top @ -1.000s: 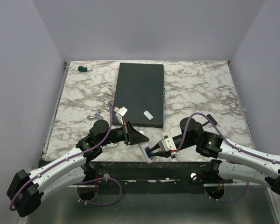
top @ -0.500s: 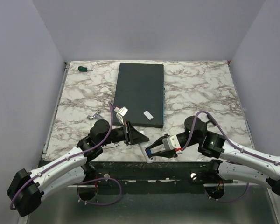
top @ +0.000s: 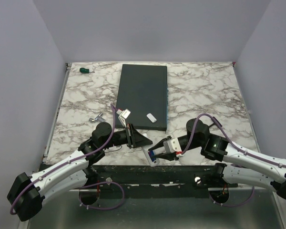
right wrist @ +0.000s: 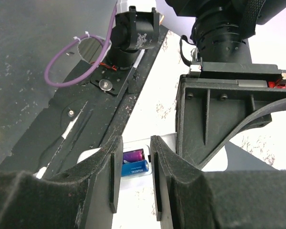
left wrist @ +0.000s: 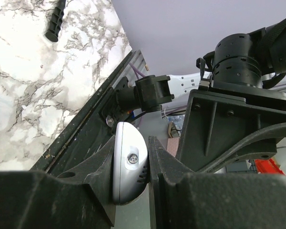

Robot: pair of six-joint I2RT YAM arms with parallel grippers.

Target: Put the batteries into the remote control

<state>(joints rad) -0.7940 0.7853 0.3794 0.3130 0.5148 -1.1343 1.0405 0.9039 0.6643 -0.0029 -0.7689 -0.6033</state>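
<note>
left claw point(left wrist: 132, 143) clamped on remote point(left wrist: 128, 167) | right claw point(right wrist: 135, 142) apart over batteries point(right wrist: 135, 163) in bay | you press both flat, hold remote steady before lifting

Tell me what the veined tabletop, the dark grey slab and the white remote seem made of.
Veined white tabletop: marble-look, probably a printed laminate, smooth; grey veins on white.
Dark grey rectangular slab: matte, uniform, no glare; material unclear.
Small white remote control: likely glossy moulded plastic; rounded shell with soft highlights and a recessed screw.
</note>
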